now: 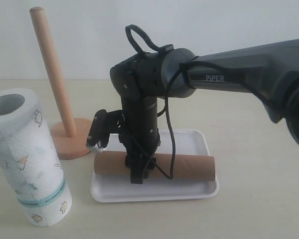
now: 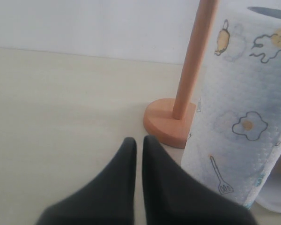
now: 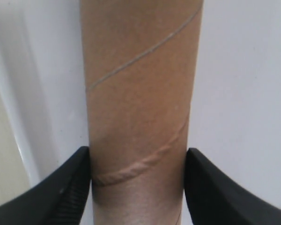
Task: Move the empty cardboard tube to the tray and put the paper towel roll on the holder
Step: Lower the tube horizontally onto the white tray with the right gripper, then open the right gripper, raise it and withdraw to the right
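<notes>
The empty cardboard tube (image 1: pixel 189 167) lies lengthwise in the white tray (image 1: pixel 154 195). My right gripper (image 1: pixel 137 172) comes down from above and is shut on the tube's left part. In the right wrist view both fingers press the tube (image 3: pixel 140 84) over the tray floor (image 3: pixel 243 93). The paper towel roll (image 1: pixel 27 159) stands upright at the front left, off the holder (image 1: pixel 52 69). The holder's dowel is bare. My left gripper (image 2: pixel 138 140) is shut and holds nothing. It hovers well above the table, away from the holder's base (image 2: pixel 166 119) and beside the roll (image 2: pixel 239 122).
The right arm (image 1: pixel 239 69) reaches in from the right, above the tray. The holder's round base (image 1: pixel 72 142) sits close to the tray's left end. A pale wall runs behind the table.
</notes>
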### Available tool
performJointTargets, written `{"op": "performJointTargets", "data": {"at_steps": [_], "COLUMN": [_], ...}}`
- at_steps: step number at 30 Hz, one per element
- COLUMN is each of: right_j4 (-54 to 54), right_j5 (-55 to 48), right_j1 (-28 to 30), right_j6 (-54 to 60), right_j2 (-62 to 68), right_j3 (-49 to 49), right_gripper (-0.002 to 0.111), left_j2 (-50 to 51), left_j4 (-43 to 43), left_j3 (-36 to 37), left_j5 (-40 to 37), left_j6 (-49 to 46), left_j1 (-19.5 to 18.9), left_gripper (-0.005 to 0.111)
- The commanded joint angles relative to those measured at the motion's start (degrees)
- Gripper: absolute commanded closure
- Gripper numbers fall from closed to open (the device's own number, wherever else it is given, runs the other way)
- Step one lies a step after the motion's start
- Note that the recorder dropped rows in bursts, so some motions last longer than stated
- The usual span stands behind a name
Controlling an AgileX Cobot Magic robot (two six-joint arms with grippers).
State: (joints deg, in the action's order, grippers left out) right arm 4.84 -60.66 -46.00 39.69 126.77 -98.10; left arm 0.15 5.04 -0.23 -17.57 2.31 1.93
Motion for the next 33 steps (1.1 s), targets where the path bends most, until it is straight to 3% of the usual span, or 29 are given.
{"op": "performJointTargets", "data": {"at_steps": [1,19,33], "right_j4": [0.22,0.26,0.26], "right_j5": [-0.08,-3.22,-9.30], "right_j1": [0.04,0.04,0.04], "right_j6": [-1.00,-4.10,-7.40], "right_j2": [-0.05,-6.44,-20.55], "right_j3": [-0.22,-0.34,-0.34], "right_gripper": [0.031,0.031,0.031], "left_j2": [-0.15,-0.15,-0.15], "left_j4": [0.01,0.01,0.01], "left_j3": [0.23,0.23,0.23], "left_j5": [0.00,0.00,0.00], "left_j6": [-0.29,-0.29,-0.29], "left_j1": [-0.15,-0.15,-0.15], "left_gripper": [0.103,0.103,0.103]}}
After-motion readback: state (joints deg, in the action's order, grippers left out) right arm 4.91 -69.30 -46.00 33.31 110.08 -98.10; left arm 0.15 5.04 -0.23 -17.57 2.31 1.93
